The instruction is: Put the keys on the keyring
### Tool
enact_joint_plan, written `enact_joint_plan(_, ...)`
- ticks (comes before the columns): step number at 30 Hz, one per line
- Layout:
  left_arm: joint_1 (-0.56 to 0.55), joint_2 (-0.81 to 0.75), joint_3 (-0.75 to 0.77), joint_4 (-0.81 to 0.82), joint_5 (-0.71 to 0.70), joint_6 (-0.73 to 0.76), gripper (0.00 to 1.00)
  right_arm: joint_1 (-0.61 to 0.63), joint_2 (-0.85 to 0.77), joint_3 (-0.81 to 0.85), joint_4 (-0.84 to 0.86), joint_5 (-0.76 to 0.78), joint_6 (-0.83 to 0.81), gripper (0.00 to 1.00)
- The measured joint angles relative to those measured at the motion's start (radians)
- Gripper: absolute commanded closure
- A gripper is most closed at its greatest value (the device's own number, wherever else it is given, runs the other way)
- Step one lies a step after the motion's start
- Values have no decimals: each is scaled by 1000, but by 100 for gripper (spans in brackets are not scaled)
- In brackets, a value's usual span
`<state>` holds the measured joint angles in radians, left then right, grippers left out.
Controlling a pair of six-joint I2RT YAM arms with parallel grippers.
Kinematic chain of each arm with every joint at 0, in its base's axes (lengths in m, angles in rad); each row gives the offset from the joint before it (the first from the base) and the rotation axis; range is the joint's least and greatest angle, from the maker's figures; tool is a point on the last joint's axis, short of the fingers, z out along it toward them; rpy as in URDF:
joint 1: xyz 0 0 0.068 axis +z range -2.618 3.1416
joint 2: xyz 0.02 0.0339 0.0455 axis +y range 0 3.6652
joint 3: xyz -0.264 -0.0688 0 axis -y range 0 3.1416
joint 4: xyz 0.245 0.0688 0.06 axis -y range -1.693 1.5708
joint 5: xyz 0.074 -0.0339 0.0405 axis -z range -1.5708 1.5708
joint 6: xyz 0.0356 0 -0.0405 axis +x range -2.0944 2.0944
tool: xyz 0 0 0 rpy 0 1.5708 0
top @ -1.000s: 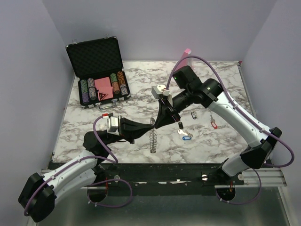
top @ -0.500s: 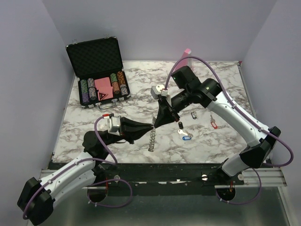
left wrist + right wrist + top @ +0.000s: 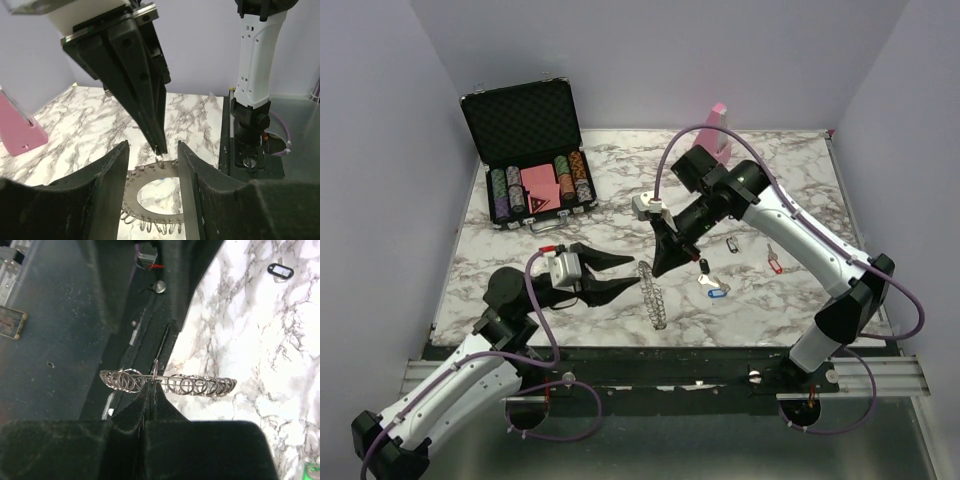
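My right gripper (image 3: 656, 268) is shut tight. It pinches one small loop on the rim of the keyring (image 3: 653, 296), in the middle of the top view. My left gripper (image 3: 635, 273) is partway open just left of the ring and holds nothing. The keys (image 3: 712, 283) lie just right of the ring. The table (image 3: 800, 160) holds a pink object at the upper right. Its front edge is near, just below the ring.

Plain lilac walls (image 3: 650, 60) closed the space on three sides, the back one well beyond the right gripper (image 3: 656, 270). Beneath that gripper spread a white tabletop (image 3: 610, 190) veined with grey marble. On its near side, along the table's edge, ran an aluminium rail (image 3: 890, 375) above a dull grey metal floor (image 3: 670, 450). The light was even and soft.
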<state>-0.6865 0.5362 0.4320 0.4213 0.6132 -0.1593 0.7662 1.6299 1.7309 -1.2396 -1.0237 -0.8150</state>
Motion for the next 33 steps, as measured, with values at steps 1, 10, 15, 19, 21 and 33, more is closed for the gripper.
enact_joint_plan(1, 0, 5, 20, -32, 1, 13, 48, 0, 17, 18, -20, 13, -16, 99)
enact_joint_plan(10, 0, 96, 111, -194, 42, 47, 45, 1, 71, 81, -81, 122, -60, 99)
enact_joint_plan(15, 0, 124, 111, -245, 23, 50, 44, 1, 73, 95, -91, 145, -60, 99)
enact_joint_plan(19, 0, 136, 114, -248, 3, 55, 44, 1, 77, 95, -94, 149, -60, 99)
enact_joint_plan(21, 0, 153, 120, -247, 0, 57, 44, 1, 79, 95, -94, 150, -61, 99)
enact_joint_plan(33, -3, 241, 167, -248, 0, 59, 66, 1, 80, 96, -94, 152, -65, 99)
